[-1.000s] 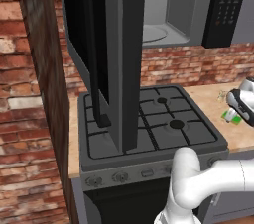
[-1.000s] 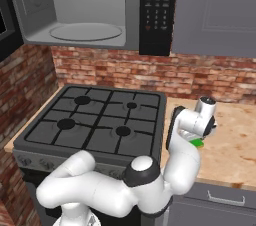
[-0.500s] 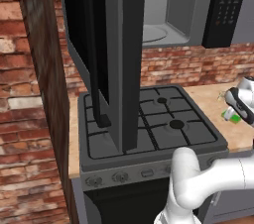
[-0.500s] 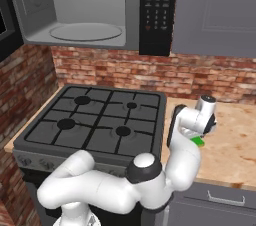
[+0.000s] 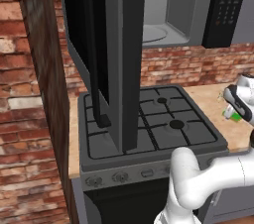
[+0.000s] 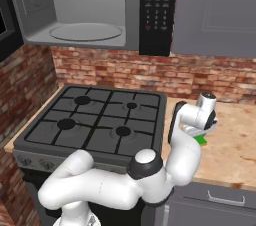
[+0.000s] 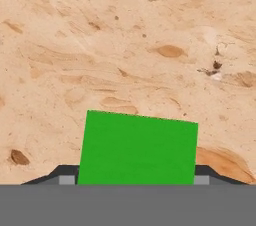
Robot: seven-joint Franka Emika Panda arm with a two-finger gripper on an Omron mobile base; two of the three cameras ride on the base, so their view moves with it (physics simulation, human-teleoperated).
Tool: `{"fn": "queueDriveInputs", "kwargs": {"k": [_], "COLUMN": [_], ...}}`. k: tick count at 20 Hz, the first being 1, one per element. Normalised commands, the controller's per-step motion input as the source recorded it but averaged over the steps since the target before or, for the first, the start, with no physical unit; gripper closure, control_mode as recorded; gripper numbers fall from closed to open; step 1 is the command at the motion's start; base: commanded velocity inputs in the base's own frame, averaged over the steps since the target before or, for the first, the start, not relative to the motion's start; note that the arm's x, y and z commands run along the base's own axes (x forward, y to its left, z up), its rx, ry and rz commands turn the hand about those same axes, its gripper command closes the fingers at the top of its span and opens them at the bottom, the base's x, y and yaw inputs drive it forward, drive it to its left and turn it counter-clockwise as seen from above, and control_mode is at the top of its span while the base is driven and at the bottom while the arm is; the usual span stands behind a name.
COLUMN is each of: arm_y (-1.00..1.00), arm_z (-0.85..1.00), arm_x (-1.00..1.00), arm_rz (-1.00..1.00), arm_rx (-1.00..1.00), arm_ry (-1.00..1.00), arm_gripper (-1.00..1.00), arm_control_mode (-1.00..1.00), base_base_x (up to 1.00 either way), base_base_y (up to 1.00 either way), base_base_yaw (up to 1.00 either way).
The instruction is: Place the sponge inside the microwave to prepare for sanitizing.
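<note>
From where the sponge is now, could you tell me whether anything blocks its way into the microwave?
Nothing visible does. The microwave door is swung fully open, its cavity bare, and the sponge sits between the gripper fingertips over the counter right of the stove.

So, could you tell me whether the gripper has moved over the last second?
Yes, slightly: the gripper has risen above the counter beside the stove, jaws around the sponge.

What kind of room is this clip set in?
A rendered home kitchen, most likely: a black gas stove sits under an open microwave, with a brick backsplash and a wooden counter above which the gripper holds a green sponge.
</note>
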Motion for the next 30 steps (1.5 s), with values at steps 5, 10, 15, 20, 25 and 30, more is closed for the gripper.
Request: {"fn": "queueDriveInputs", "kwargs": {"k": [5,10,15,20,25,30], "arm_y": [-0.01,0.00,0.10,0.29,0.35,0.32], "arm_z": [-0.27,0.01,0.34,0.55,0.55,0.52], "arm_x": [-0.23,-0.28,-0.39,-0.28,-0.32,-0.36], "arm_rz": [0.00,-0.01,-0.01,0.00,-0.01,-0.02], "arm_rx": [0.00,0.03,0.05,0.00,0.00,0.00], "arm_ry": [0.03,0.01,-0.01,-0.02,0.00,0.00], "arm_gripper": [1.00,1.00,1.00,1.00,1.00,1.00], "arm_control_mode": [-1.00,-1.00,-1.00,-1.00,-1.00,-1.00], "base_base_x": [0.00,0.00,0.00,0.00,0.00,0.00], "base_base_y": [0.00,0.00,0.00,0.00,0.00,0.00], "base_base_yaw": [0.00,0.00,0.00,0.00,0.00,0.00]}}
